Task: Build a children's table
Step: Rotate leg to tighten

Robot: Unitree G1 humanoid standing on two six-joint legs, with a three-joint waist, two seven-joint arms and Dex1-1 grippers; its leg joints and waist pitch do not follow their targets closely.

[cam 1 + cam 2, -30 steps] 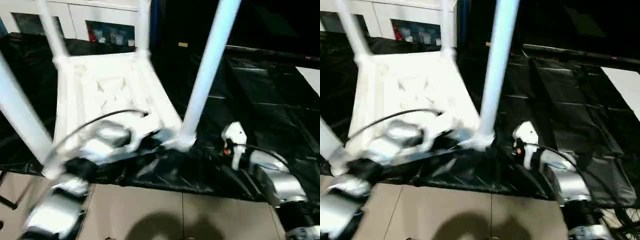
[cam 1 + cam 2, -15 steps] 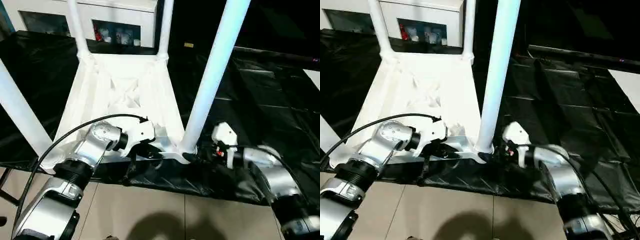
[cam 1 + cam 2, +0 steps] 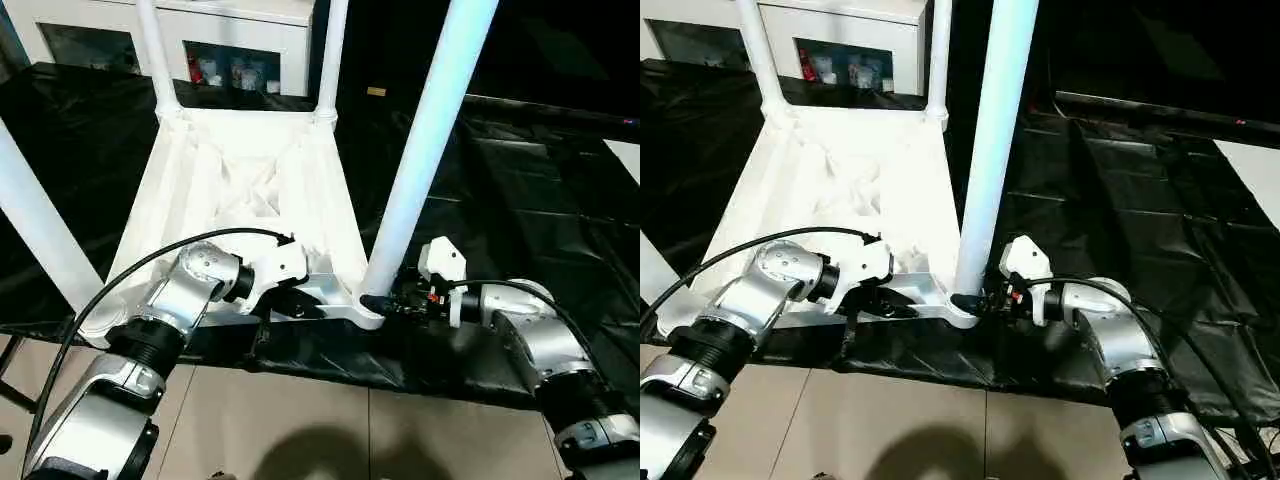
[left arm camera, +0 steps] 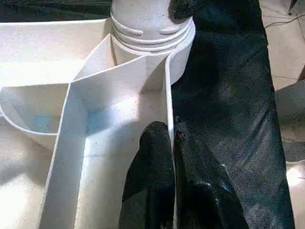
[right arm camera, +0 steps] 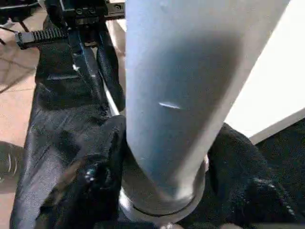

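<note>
Left eye view, upturned white table (image 3: pixel 240 190), four legs up, left hand (image 4: pixel 172 143) pinching rim, right hand (image 5: pixel 164 191) around near leg (image 3: pixel 425 150).

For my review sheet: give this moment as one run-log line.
table top: upside down on black sheet, legs up | left gripper: shut on near rim wall | right gripper: fingers either side of near-right leg base

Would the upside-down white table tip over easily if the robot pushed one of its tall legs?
Probably not. The table lies flat on its wide top, so it would more likely slide on the black sheet. The tall leg is leverage though; it looks like light plastic.
</note>
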